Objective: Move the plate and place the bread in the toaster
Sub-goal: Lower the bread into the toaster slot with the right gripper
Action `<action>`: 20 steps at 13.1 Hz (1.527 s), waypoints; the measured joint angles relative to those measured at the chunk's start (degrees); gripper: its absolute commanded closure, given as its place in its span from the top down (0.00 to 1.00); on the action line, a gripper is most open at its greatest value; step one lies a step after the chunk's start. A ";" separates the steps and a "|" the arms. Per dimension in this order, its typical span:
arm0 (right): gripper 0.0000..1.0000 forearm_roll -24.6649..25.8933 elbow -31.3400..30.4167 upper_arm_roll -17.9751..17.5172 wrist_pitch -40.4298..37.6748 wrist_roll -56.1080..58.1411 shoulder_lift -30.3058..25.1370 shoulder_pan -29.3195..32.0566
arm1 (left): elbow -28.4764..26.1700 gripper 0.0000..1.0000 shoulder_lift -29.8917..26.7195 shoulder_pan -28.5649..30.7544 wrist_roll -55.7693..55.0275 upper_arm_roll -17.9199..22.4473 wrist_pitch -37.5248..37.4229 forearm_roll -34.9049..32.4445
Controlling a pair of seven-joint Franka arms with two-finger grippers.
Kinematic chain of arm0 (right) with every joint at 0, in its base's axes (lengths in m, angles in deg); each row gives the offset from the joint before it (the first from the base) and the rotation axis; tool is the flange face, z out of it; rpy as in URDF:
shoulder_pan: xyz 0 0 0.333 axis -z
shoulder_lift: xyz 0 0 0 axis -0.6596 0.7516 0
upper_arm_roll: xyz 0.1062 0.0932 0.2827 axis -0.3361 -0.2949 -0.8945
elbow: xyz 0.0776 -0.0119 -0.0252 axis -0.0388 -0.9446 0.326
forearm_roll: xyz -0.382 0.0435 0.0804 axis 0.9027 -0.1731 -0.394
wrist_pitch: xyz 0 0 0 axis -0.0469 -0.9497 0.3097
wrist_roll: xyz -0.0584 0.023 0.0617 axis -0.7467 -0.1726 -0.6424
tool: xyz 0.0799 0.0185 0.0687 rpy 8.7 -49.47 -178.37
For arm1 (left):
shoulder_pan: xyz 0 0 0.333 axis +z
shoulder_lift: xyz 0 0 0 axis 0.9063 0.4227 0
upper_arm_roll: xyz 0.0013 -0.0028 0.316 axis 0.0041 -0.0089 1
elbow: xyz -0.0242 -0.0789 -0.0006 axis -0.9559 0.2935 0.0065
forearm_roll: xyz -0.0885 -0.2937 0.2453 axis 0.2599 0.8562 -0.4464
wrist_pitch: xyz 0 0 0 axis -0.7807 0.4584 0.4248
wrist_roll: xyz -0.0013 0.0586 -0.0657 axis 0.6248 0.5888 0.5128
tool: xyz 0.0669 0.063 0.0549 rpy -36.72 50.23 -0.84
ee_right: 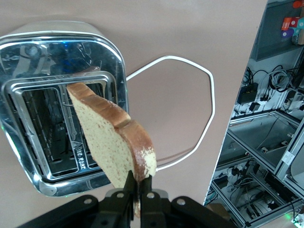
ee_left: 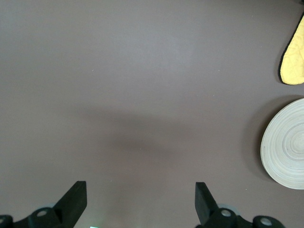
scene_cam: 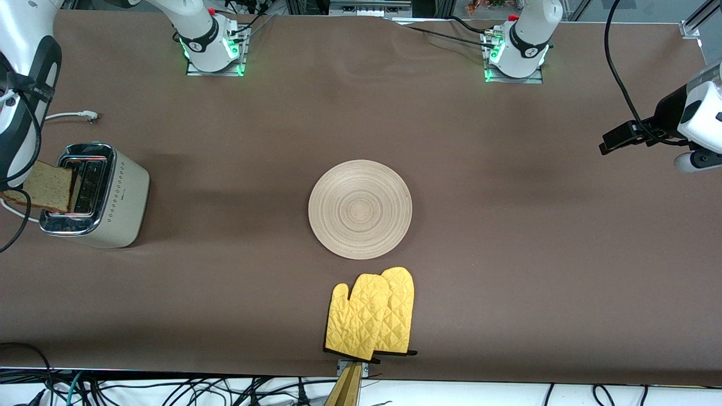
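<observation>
Oven mitts [scene_cam: 372, 316] are laid at the tabletop's near edge. Bread [ee_right: 111, 142] is pinched by the right gripper [ee_right: 137, 190] over the toaster [scene_cam: 98, 194]; the left gripper [ee_left: 140, 202] is held spread above bare tabletop.

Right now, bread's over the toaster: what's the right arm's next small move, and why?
Probably ease the right gripper down, steering the bread into a slot of the toaster: it's shut on the slice's edge, and the slice hangs tilted above the slots, not yet in.

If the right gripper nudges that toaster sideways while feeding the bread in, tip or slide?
Probably slides: the toaster looks squat and broad-based on the brown cloth. Its cord lies slack, so little restraint. The right gripper pinches only the bread's edge, so the slice would likely give first.
</observation>
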 measured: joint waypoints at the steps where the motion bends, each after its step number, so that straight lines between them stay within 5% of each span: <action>1: 0.00 0.00 -0.07 0.00 -0.01 -0.11 0.02 0.34 | 0.00 1.00 0.00 0.00 0.00 0.00 0.00 0.00; 20: 0.00 -4.93 -0.68 -2.52 0.32 -9.30 4.41 0.05 | -0.01 1.00 0.00 0.01 0.00 0.00 0.00 0.00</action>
